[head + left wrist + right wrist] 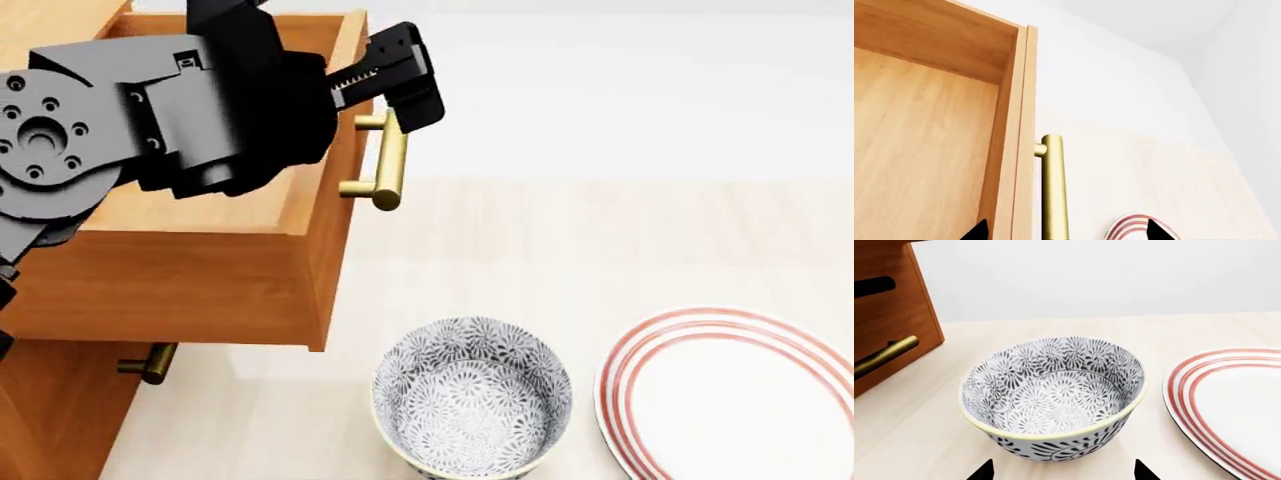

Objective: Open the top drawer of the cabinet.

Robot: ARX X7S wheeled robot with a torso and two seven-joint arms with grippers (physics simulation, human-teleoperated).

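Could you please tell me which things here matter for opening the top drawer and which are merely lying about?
Belonging to the job:
top drawer, pulled out
its brass handle
cabinet
left gripper

Lying about:
patterned bowl
red-striped plate
lower drawer's handle

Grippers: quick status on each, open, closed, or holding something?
Left gripper: open, fingers astride the top drawer handle, not clamped.
Right gripper: open, empty, tips short of the bowl.
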